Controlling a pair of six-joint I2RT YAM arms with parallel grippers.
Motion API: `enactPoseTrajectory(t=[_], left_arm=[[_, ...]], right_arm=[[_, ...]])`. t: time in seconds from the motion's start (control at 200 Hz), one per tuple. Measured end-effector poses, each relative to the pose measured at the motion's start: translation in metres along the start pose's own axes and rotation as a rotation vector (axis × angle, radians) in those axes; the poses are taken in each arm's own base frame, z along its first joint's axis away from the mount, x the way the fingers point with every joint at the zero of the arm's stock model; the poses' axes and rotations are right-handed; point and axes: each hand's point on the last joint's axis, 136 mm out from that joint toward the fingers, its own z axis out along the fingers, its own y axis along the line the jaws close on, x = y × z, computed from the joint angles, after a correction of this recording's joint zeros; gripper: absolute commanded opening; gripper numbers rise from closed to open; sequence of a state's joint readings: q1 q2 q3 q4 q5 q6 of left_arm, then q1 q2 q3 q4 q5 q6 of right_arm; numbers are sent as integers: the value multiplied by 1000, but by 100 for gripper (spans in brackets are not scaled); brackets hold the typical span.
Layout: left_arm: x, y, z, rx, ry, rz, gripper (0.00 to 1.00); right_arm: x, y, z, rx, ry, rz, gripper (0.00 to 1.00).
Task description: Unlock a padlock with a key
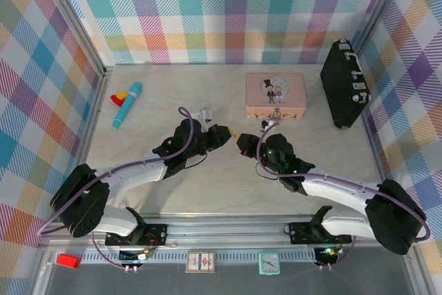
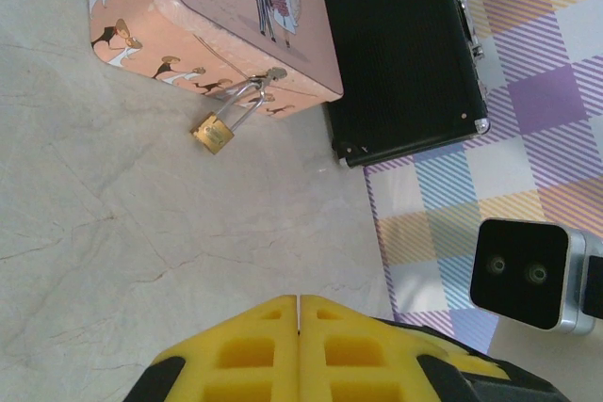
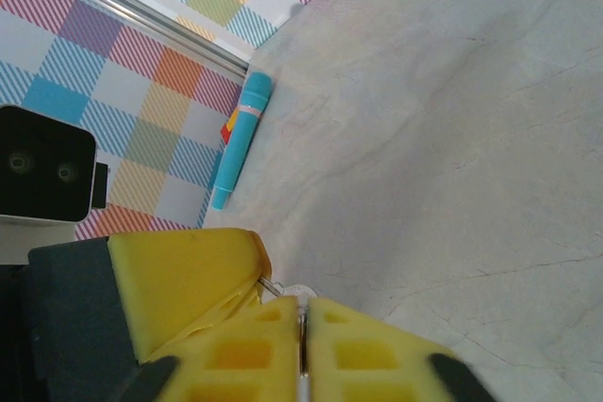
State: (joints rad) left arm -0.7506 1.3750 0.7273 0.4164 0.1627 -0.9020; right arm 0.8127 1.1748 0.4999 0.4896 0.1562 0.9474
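Right gripper [image 1: 239,139] pinching the key [image 3: 302,325]; left gripper [image 2: 299,306] pressed closed, foam pad to pad.
The brass padlock [image 2: 215,134] hangs by its thin shackle at the pink tin [image 2: 236,7]'s front edge, with open smooth marbled table [image 2: 113,233] before it.

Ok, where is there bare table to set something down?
Bare: between the teal marker and the pink tin, and the near table between the arms. Crowded: in front of the tin, where the padlock sits and the left gripper and right gripper meet.
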Motion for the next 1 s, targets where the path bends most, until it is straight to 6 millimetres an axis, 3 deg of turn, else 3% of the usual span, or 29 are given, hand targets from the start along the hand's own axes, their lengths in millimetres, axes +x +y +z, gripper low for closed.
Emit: enactPoseTrajectory(t=[0.095, 0.225, 0.43, 0.77, 1.0], left_arm=[[-3, 0, -2, -6, -13, -4, 0], [-7, -6, -7, 3, -28, -34, 0], [-14, -22, -12, 52, -45, -86, 0], [-25, -50, -27, 151, -64, -103, 0], [-33, -71, -31, 247, -78, -80, 0]], right_arm=[[-2, 5, -2, -15, -2, -4, 24], [-9, 18, -3, -91, 31, -3, 40], [-24, 50, -8, -241, 43, -3, 48], [-45, 52, -15, -298, 39, -11, 53], [-45, 63, -23, -355, 68, -26, 48]])
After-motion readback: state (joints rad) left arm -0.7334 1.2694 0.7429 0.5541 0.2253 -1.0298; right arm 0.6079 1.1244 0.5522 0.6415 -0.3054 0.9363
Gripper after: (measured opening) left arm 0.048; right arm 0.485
